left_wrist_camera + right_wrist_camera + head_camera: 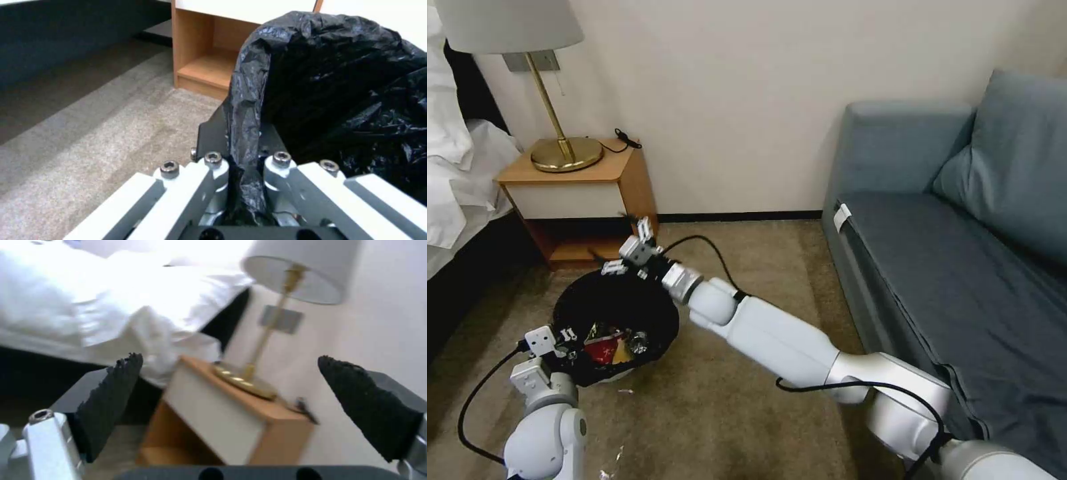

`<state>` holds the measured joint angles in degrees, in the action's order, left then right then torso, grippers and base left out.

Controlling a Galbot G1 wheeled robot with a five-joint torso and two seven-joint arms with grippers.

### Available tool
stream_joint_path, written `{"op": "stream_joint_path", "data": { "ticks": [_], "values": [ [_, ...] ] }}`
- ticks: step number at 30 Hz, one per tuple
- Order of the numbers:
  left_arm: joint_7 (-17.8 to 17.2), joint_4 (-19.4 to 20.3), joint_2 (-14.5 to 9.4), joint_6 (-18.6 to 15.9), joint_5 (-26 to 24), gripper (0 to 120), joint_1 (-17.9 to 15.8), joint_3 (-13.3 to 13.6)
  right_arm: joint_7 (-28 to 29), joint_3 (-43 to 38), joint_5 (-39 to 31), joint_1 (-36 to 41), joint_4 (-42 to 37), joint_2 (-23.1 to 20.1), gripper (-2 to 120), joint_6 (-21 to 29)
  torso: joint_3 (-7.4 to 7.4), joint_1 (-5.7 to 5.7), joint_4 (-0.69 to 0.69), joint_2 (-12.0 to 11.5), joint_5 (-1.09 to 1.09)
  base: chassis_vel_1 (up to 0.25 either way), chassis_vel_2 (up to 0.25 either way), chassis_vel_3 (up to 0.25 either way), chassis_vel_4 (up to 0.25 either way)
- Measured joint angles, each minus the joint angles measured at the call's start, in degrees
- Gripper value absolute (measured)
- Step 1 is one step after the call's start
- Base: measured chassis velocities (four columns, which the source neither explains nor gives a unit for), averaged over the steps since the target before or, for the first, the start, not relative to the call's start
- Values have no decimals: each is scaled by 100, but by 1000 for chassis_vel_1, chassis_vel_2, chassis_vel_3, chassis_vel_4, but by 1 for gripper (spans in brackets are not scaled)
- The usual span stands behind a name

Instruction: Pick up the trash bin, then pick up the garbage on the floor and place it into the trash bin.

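Note:
The trash bin [627,303], white with a black bag folded over its rim, hangs just above the carpet in front of me. Inside it lie a red-and-white packet [603,347], a gold-yellow wrapper [622,354] and a small clear bottle [639,343]. My left gripper [564,340] is shut on the near rim; the left wrist view shows the gripper [245,160] pinching the black bag of the bin [338,83]. My right gripper [626,245] is open over the far rim with nothing in it. In its wrist view the gripper [229,361] faces the nightstand.
A wooden nightstand [580,180] with a brass lamp [564,150] stands against the wall behind the bin. A bed [454,167] is at the left and a blue-grey sofa [947,253] at the right. Small scraps [625,391] lie on the carpet.

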<state>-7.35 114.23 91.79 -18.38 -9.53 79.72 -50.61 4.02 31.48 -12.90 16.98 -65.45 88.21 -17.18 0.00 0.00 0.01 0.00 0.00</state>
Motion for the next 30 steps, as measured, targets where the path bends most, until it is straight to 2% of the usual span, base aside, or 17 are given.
{"op": "stream_joint_path", "data": {
  "ticks": [7, 9, 13, 15, 16, 19, 24, 25, 30],
  "values": [
    [2, 26, -20, -53, -59, 4, -20, -3, -30, -807, 3, 378, -341, -270, 100, 229, 0, 0, 0, 0, 0, 0, 0, 0, 0],
    [6, -1, -59, -69, -99, 4, -69, -6, 141, -1503, 19, 840, -712, -495, 100, 492, 0, 0, -1, 0, 1, 0, 0, 0, 0],
    [11, -29, -84, -81, -122, 4, -109, -7, 324, -1917, 20, 1165, -1020, -635, 100, 737, 1, 0, -1, 0, 2, 0, 0, 0, 0],
    [19, -38, -100, -109, -143, 4, -161, -8, 351, -2613, 117, 1592, -1478, -777, 100, 1125, 0, 0, 0, 0, 2, 0, 0, 0, 0],
    [19, -38, -100, -109, -143, 4, -161, -8, 351, -2613, 117, 1592, -1478, -777, 100, 1125, 0, 0, 0, 0, 2, 0, 0, 0, 0],
    [29, -52, -123, -138, -148, 4, -194, -8, 341, -3430, 211, 2169, -1995, -857, 100, 1663, -1, 0, -3, 0, 1, 0, 0, 0, 0],
    [40, -67, -161, -171, -152, 4, -256, -11, 377, -3921, 379, 2682, -2404, -898, 100, 2081, 0, 0, -1, 0, 2, 0, 0, 0, 0],
    [49, -77, -172, -196, -153, 4, -307, -15, 424, -4137, 443, 2991, -2650, -924, 100, 2275, 0, 0, 0, 0, 0, 0, 0, 0, 0],
    [66, -132, -194, -223, -154, 4, -395, -14, 554, -4338, 496, 3472, -2961, -898, 100, 2438, -1, 0, -1, 0, -1, 0, 0, 0, 0]
  ]
}}
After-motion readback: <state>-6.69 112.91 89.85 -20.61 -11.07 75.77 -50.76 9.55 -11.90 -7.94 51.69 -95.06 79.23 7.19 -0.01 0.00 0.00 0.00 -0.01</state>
